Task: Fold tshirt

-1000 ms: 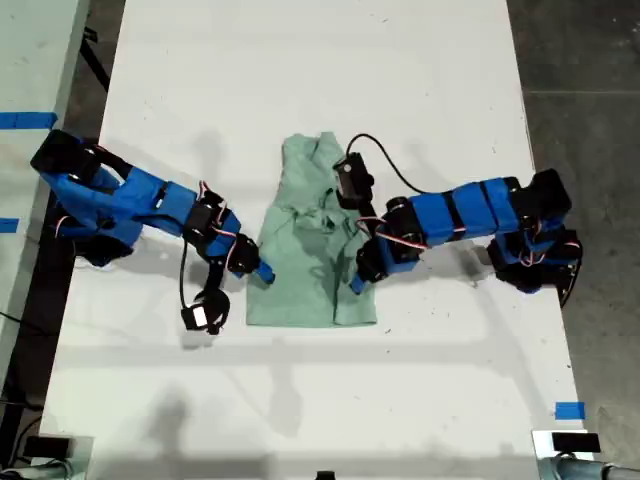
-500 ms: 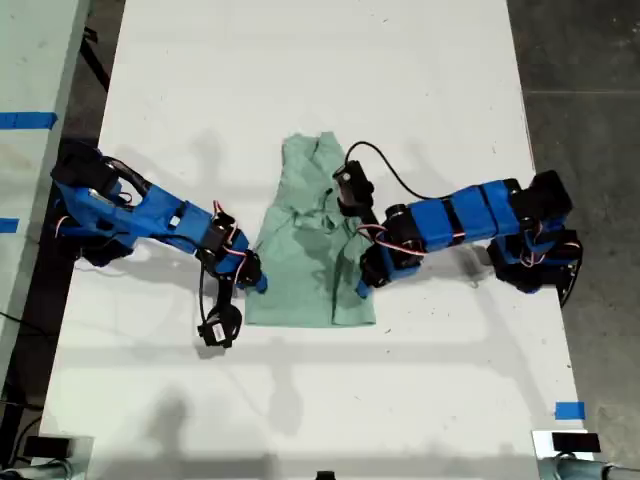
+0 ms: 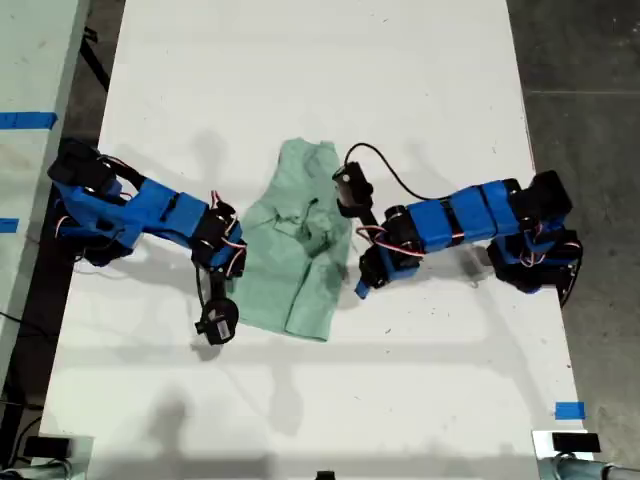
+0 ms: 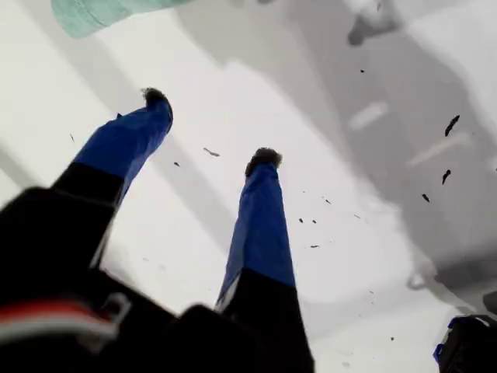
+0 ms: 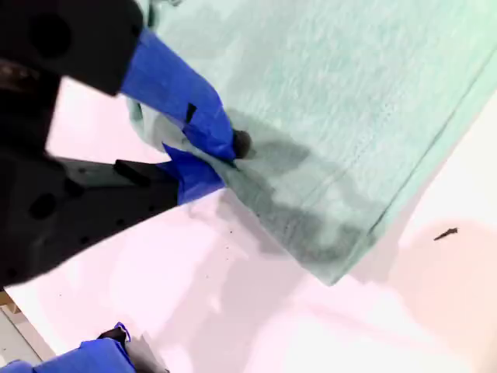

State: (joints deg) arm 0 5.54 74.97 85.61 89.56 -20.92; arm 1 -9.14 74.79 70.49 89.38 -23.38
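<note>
A: Mint-green cloth, thin, rumpled. Noted as the tshirt (image 3: 295,250), lying mid-desk between the two blue arms, slanted, narrow end toward the exterior view's top. Creased and bunched near the middle.

B: Resting on?

A: White desk (image 3: 300,80), flat on it. Straight hemmed edge and one corner seen close in the second wrist view (image 5: 349,93).

B: Contact with my second gripper (image 5: 225,155)?

A: Yes. Blue fingers (image 5: 186,101) pinched together on the cloth, just inside that edge. Same gripper (image 3: 240,262) placed at the cloth's edge on the exterior view's left.

B: And my first gripper (image 4: 210,128)?

A: Jaws apart, nothing between them but bare desk. Blue fingers (image 4: 260,225) black at the tips. Only a small corner of green (image 4: 93,12) seen beyond them in the first wrist view, well clear of both tips.

B: Place in the exterior view?

A: Just beside the cloth's edge on the exterior view's right (image 3: 360,288), not touching it.

B: Further out?

A: Black cable (image 3: 375,160) looping off that arm. Dark specks (image 4: 450,124) on the desk. Strip of blue tape (image 3: 570,410) near the desk's corner at the exterior view's lower right.
</note>
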